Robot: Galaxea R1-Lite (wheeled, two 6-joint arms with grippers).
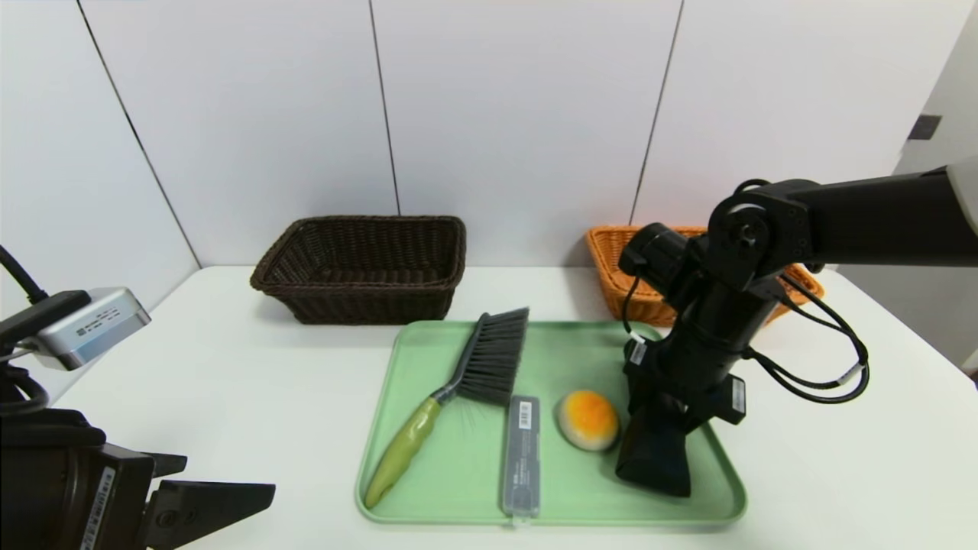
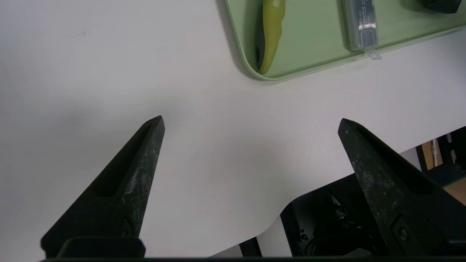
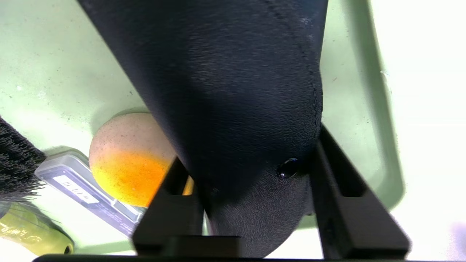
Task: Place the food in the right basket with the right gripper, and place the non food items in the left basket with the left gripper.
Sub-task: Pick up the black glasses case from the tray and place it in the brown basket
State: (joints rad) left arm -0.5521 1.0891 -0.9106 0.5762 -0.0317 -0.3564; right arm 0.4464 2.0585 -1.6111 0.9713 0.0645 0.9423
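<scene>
White table: two baskets (image 1: 365, 267) (image 1: 611, 256), one tray (image 1: 428, 489), four items.

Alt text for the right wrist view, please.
The right gripper straddles the black pouch, a finger on each side, over the green tray. Beside the pouch lie an orange-topped bun and a grey case.

Green tray (image 1: 458, 458), rectangular, rounded corners: lies near front edge of white table (image 1: 229, 397); white panelled wall (image 1: 497, 114) behind.

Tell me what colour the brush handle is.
The brush handle is yellow-green, clearest in the head view.
</scene>
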